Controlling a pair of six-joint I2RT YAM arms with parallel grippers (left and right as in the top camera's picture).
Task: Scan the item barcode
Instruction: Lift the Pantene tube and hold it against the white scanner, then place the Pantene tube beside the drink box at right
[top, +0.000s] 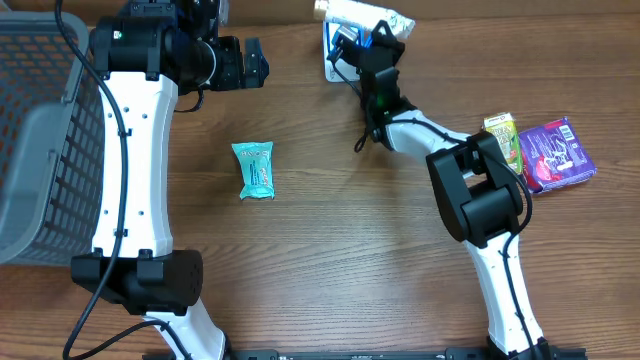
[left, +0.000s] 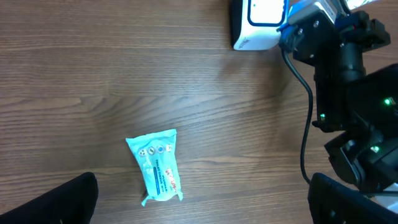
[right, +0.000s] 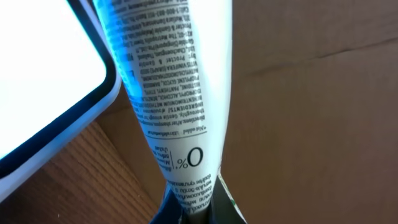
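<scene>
a white plastic tube (right: 171, 81) printed with fine black text and a large "0%" is held off the table at its far edge, its flat crimped end pinched in the right gripper (right: 193, 208). blue light tints its upper part. a white box-shaped scanner (top: 333, 58) with a dark rim sits just beside the tube, on its left.

The white tube (right: 168, 93) is showing fine black print; the packet (top: 254, 170) is showing teal, the bench (top: 330, 260) brown wood grain.
</scene>
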